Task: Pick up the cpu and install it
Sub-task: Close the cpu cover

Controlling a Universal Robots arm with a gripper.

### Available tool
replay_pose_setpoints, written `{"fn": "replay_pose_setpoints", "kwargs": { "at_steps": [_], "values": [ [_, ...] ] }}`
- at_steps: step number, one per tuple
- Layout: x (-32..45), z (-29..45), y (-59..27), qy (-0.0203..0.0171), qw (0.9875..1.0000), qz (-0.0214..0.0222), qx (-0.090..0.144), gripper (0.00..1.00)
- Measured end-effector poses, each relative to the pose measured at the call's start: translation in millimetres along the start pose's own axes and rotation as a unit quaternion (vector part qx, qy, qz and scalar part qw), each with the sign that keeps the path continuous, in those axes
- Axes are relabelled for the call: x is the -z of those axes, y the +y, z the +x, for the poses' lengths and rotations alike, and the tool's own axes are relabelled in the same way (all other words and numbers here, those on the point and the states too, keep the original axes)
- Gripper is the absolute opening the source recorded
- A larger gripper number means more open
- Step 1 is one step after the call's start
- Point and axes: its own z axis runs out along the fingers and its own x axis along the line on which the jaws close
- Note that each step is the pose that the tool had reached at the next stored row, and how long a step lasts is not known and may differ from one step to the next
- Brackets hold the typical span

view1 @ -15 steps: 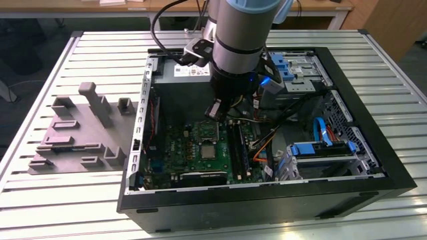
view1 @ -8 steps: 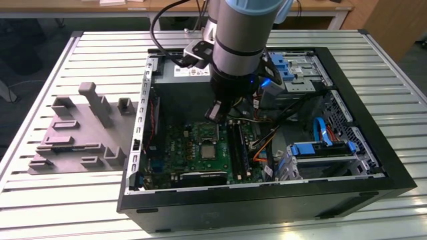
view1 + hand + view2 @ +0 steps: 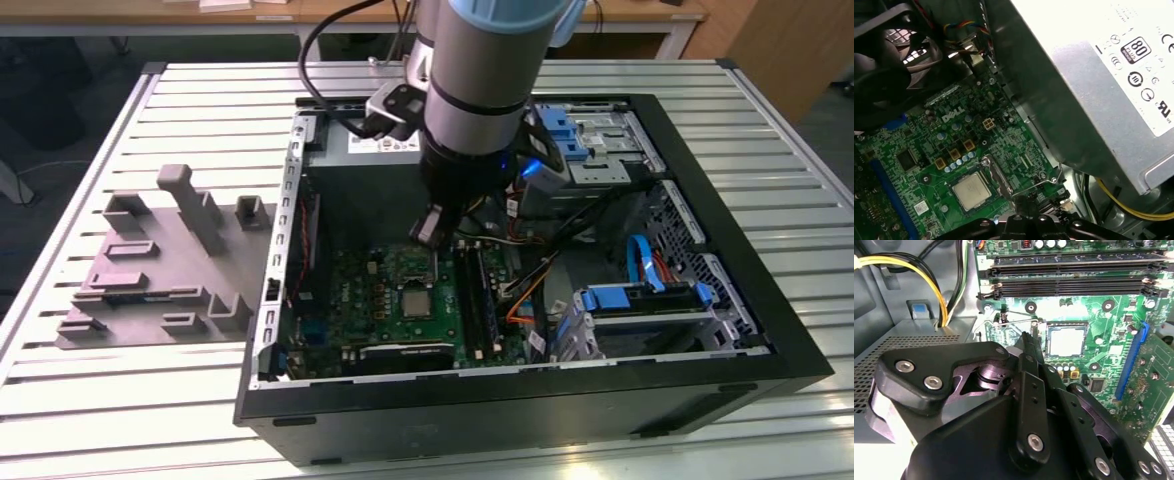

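The arm's gripper (image 3: 430,228) hung inside the open black computer case (image 3: 747,300), above the green motherboard (image 3: 387,300). Its fingers (image 3: 1030,347) looked closed together with nothing between them, just beside the socket. The cpu (image 3: 972,191) sat flat in its socket on the motherboard, silvery top up, also seen in the second wrist view (image 3: 1066,339). A grey plastic fixture (image 3: 160,270) rested on the bench (image 3: 134,400) at the exterior view's left, beside the case

End effector (image 3: 1026,347) fingertips hidden
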Motion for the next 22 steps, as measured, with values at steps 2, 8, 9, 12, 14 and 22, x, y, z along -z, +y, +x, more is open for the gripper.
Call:
{"fn": "replay_pose_setpoints", "kwargs": {
  "at_steps": [2, 8, 9, 12, 14, 22],
  "values": [
    [0.1, 2.0, -1.1, 0.0000, 1.0000, 0.0000, 0.001, 0.11],
    [0.2, 5.1, -2.8, 0.0004, 1.0000, 0.0000, 0.003, 0.11],
    [0.2, 5.2, -2.8, 0.0004, 1.0000, 0.0000, 0.003, 0.11],
    [0.2, 5.6, -3.0, 0.0005, 1.0000, 0.0001, 0.004, 0.11],
    [0.1, 5.6, -3.0, 0.0017, 1.0000, 0.0008, 0.004, 0.11],
    [-0.2, 7.4, -3.5, 0.0056, 1.0000, 0.0032, 0.005, 0.11]
  ]
}}
